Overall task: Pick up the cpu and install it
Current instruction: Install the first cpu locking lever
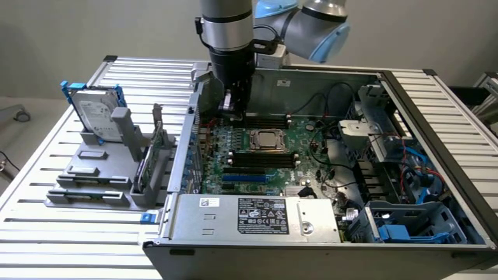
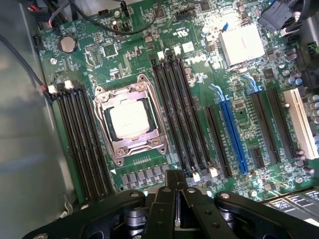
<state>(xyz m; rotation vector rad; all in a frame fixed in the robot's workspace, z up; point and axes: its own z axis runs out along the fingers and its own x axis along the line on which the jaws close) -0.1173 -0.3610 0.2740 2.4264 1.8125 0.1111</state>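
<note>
The cpu [image 1: 267, 140] [image 2: 130, 118], a small square chip with a pale silvery top, lies flat in the metal-framed socket [image 2: 112, 149] in the middle of the green motherboard [image 1: 307, 166]. My gripper [image 1: 230, 112] [image 2: 175, 180] hangs inside the open computer case, above the board and off to the exterior view's left of the socket. Its black fingers [image 2: 168, 199] are pressed together, shut, with nothing between them. In the wrist view the cpu sits apart from the fingertips, with rows of black memory slots [image 2: 174, 104] to either side of the socket.
Case walls [image 1: 190, 125] surround the board. A power supply [image 1: 249, 214] sits at the front, with cables and drive bays [image 1: 404, 169] at the exterior view's right. A grey fixture [image 1: 93, 175] outside the case holds a silver hard drive [image 1: 95, 111]. A blue expansion slot [image 2: 232, 132] lies beside the memory slots.
</note>
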